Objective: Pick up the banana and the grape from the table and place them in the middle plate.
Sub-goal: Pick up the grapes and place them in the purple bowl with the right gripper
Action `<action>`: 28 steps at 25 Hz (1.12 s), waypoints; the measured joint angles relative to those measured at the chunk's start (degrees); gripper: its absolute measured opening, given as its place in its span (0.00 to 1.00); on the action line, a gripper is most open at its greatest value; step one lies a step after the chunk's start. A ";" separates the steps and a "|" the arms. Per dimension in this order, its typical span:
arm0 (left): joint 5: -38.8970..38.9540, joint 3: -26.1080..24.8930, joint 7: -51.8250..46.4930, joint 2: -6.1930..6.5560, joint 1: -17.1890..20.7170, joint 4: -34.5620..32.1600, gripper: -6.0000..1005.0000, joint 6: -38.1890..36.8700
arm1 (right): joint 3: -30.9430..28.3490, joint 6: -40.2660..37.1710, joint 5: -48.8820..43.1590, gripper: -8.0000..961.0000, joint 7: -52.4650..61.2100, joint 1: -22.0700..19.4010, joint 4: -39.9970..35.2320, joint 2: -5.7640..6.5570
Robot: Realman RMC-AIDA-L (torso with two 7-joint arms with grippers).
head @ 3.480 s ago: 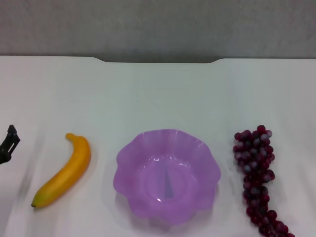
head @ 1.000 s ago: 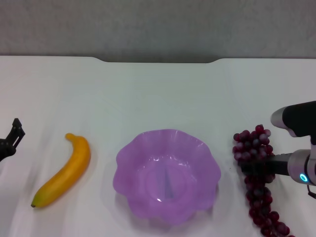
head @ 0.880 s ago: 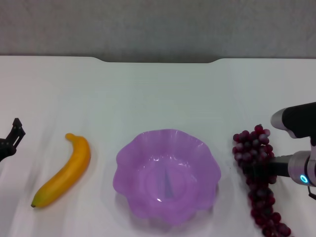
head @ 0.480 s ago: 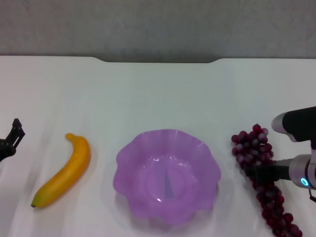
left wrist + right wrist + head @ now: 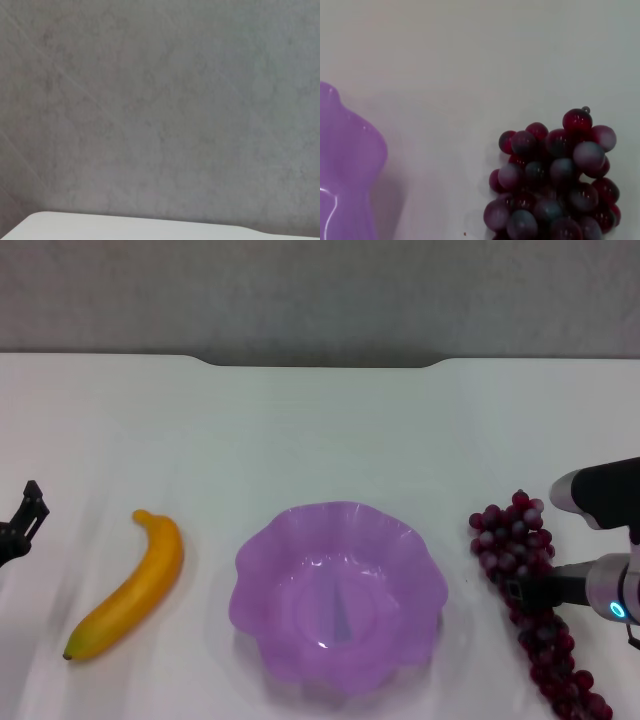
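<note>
While head view has the right gripper (image 5: 512, 590) on the grape (image 5: 520, 570) mid-bunch, apparently pinching it, banana (image 5: 130, 585) untouched left of the empty middle plate (image 5: 340, 590), left gripper (image 5: 22, 525) parked at table edge, grip state unclear, right wrist view shows the bunch's end beside the plate rim, so next is lift and carry left.

Bare table (image 5: 320, 430) lies between the grape (image 5: 525, 600) and the middle plate (image 5: 338, 590).

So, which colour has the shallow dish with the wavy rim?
The translucent plastic dish is purple; the head view shows it best.
</note>
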State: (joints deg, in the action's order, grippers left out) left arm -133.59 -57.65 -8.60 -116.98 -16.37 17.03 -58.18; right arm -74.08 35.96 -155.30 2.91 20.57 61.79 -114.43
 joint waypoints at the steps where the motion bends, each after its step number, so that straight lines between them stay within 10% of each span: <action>1: 0.01 0.00 0.00 0.00 -0.01 -0.01 0.89 0.00 | 0.11 -0.40 0.01 0.60 -0.03 0.00 -0.27 0.00; 28: 0.17 0.00 -0.01 0.00 -0.02 -0.08 0.89 0.06 | 1.85 -7.04 0.10 0.42 0.26 -0.62 -3.11 0.00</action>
State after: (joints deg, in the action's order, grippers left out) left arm -133.42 -57.65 -8.61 -116.98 -16.40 16.95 -58.13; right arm -72.23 28.93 -155.20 3.17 19.94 58.67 -114.44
